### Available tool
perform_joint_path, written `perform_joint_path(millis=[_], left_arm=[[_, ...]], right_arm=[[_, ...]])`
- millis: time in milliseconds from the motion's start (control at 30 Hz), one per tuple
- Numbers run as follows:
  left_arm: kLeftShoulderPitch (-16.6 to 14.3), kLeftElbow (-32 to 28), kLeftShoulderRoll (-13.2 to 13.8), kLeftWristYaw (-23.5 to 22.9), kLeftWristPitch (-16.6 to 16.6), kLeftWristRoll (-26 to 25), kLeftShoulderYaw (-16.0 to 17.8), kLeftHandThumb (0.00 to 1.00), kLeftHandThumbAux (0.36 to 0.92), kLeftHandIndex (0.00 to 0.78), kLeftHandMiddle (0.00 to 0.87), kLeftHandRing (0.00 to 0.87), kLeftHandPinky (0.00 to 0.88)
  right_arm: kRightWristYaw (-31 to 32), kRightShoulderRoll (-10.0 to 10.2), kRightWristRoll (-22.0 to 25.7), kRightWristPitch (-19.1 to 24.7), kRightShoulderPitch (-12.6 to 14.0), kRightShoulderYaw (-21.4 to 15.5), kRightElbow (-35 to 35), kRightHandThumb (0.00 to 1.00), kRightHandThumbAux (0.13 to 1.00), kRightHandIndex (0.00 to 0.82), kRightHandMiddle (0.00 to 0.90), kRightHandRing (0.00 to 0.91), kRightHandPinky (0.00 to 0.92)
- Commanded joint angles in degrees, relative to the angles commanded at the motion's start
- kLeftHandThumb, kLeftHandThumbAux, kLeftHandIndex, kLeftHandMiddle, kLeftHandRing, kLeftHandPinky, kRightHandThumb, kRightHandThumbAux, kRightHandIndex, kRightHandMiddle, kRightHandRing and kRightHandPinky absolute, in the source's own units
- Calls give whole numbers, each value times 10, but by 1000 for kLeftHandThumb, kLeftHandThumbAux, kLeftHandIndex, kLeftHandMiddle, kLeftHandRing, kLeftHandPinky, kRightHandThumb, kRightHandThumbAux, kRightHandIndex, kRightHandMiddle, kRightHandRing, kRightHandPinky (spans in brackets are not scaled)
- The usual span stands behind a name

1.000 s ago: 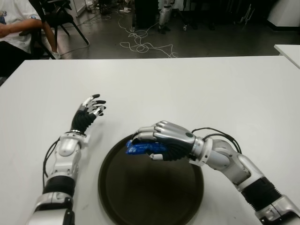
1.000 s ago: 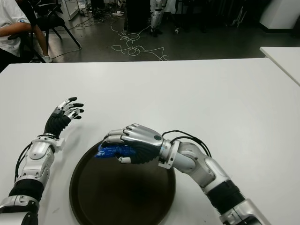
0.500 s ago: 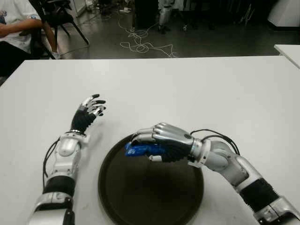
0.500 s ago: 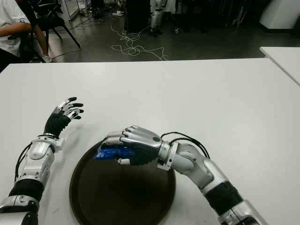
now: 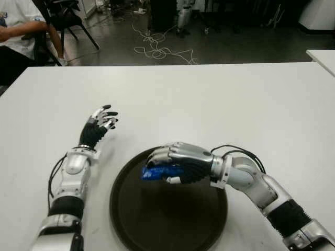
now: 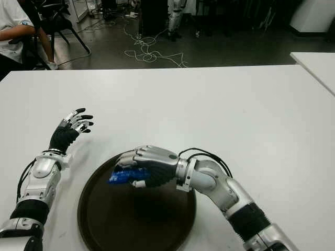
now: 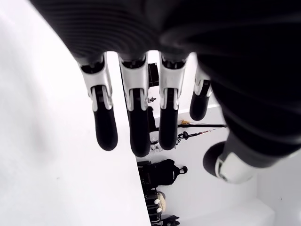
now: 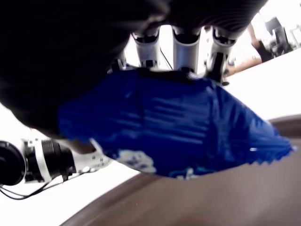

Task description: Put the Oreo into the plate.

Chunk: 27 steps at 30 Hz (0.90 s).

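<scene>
One blue Oreo packet (image 5: 161, 172), one round dark plate (image 5: 157, 219) and two robot hands were in view on a single white table (image 5: 235, 99). The right hand (image 5: 180, 163) was over the far-left part of the plate, its fingers curled over the packet and its thumb beneath, so that the Oreo packet was gripped in the hand with one end poking out toward the robot's left. In the right wrist view the packet (image 8: 174, 127) filled most of the frame, pinned under the fingers (image 8: 183, 52), with the brown plate surface just below it; whether the packet touched the plate could not be told. The left hand (image 5: 99, 124) showed to the left of the plate, well apart from it, with its fingers stretched out and slightly spread, holding nothing; the left wrist view showed four straight fingers (image 7: 136, 117) and the thumb with the white tabletop and part of the room behind them. Nothing lay between the right hand and the plate beneath it. Beyond the far edge of the table were a dark floor with a tangle of white cables (image 5: 157, 49), a black chair (image 5: 65, 18) and, at the far left, a seated person (image 5: 18, 31) in a white shirt. The corner of a second white table (image 5: 322, 57) showed at the far right.
</scene>
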Motion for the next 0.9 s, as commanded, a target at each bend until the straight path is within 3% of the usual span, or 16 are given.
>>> perform_joint_path(millis=[367,900], left_arm=[[-1,8,1,-10,-11,-5,2,173,623,168,291,298,348],[-3,9,-1,-10,-2,-14,5,181,638,164,288,293,346]], right_arm=[[-22,6,-10,-13,2,-4,21,0,708,0,0,0,0],[-42,11,-14,-9,3,-6,35,0,708,0,0,0,0]])
